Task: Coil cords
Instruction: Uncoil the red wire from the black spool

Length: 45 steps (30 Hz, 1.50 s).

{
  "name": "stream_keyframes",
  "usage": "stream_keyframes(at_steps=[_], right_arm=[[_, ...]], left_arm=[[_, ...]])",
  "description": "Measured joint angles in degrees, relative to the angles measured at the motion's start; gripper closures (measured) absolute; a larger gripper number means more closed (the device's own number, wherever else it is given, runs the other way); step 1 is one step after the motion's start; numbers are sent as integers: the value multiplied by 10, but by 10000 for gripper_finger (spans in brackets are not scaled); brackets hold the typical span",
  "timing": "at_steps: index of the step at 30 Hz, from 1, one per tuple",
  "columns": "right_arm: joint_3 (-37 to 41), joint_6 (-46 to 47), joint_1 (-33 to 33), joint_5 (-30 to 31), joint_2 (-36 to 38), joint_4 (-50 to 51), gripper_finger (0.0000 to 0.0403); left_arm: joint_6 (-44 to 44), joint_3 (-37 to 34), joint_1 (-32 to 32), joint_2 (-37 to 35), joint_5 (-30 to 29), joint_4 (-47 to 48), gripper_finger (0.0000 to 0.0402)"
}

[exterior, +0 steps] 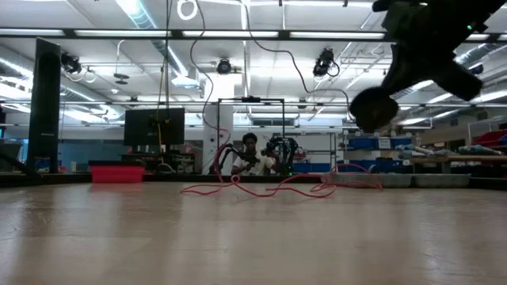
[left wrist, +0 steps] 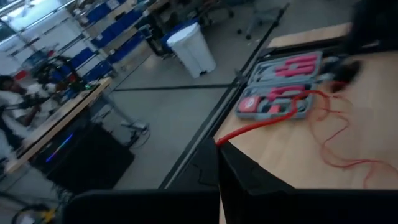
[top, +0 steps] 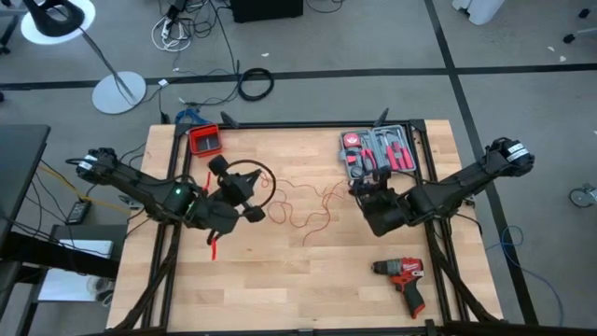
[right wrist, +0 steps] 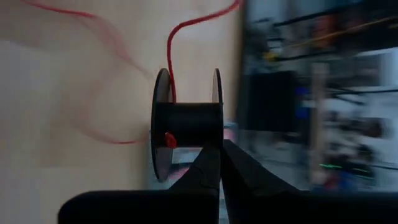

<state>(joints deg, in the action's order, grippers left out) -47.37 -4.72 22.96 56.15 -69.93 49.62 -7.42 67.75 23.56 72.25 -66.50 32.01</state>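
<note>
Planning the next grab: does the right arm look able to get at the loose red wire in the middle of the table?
Probably yes. The red wire lies loose on bare wood just beside the right gripper, with only the black spool at its fingertips between them. Its fingers are shut, so they would need opening first.

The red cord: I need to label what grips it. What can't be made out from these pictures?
- Red cord: high view, too thin to trace its ends.
- Left gripper: high view, the dark arm masks any contact with the cord.
- Right gripper: right wrist view, shut fingers cover part of the black spool.
- Tool case: left wrist view, blurred.
</note>
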Motion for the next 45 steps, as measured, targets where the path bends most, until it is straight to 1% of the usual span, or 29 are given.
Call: stream_keyframes(at_steps=[2,4,7,10,14,19,22,24,27,31,34,40,45], right_arm=[[0,-29,0,50,0,-6,403],[0,-63,0,74,0,-19,403],[0,-93,0,71,0,-44,403],[0,-95,2,73,0,-52,403],[0,-95,14,102,0,-55,403],[0,-99,18,94,0,-58,403],[0,-94,18,79,0,-71,403],[0,-84,18,58,0,-87,403],[0,-74,18,13,0,-114,403],[0,-69,18,-14,1,-137,403],[0,-70,18,-51,4,-160,403],[0,-79,31,-143,7,-224,403],[0,-110,42,-201,21,-281,403]], left_arm=[[21,0,1,1,14,-25,402],[34,0,1,3,24,-46,402],[42,0,2,3,36,-59,402],[41,0,2,3,37,-59,402],[42,0,2,3,51,-59,402],[42,0,2,3,53,-57,402],[42,0,2,3,53,-52,402],[38,0,2,3,52,-46,402],[14,0,1,3,51,-20,402],[-34,-3,1,3,39,39,402],[-63,-19,1,3,34,54,402],[-116,-73,1,3,42,49,402],[-141,-123,0,3,46,4,402]])
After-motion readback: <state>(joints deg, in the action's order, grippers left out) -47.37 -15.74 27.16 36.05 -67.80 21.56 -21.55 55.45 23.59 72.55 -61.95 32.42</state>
